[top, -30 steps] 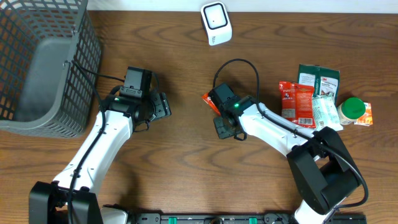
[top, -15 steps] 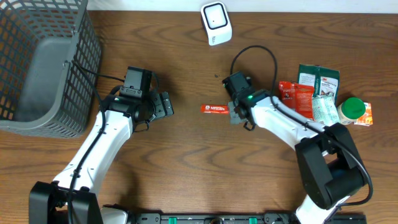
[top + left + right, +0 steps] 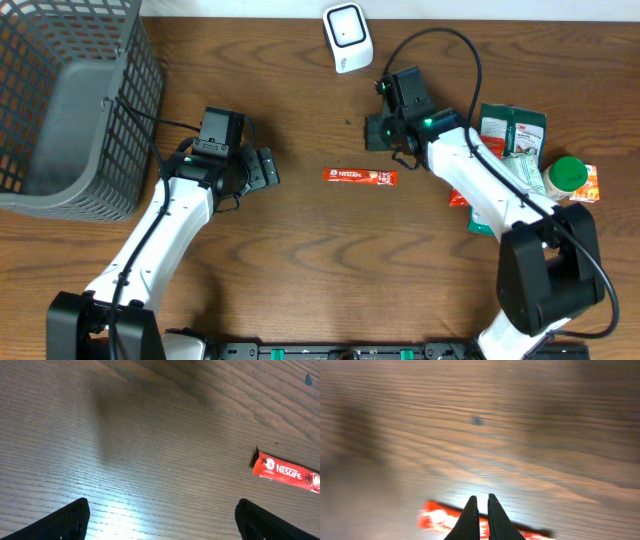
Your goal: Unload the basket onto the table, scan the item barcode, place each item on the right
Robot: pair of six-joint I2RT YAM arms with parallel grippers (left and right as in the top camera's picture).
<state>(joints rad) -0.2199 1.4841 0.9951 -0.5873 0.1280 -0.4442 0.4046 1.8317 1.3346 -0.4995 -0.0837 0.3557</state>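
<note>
A red Nescafe sachet point(image 3: 359, 176) lies flat on the wooden table, between the two arms and touched by neither. In the left wrist view the sachet point(image 3: 285, 471) shows at the right edge, well ahead of my left gripper point(image 3: 162, 510), which stands wide open and empty. In the overhead view the left gripper point(image 3: 265, 168) sits to the left of the sachet. My right gripper point(image 3: 379, 131) hovers behind the sachet, shut with nothing between its fingers. The blurred right wrist view shows the sachet point(image 3: 437, 517) below the right gripper point(image 3: 482, 499). A white scanner point(image 3: 347, 37) stands at the back.
A grey wire basket point(image 3: 70, 100) fills the back left corner. Several packets point(image 3: 478, 160), a green pouch point(image 3: 512, 125) and a green-capped jar point(image 3: 566, 176) are bunched at the right, partly under the right arm.
The right gripper let the red sachet go onto the table and swung back, toward the scanner. The left gripper's jaws opened wider; the left arm stayed put.
</note>
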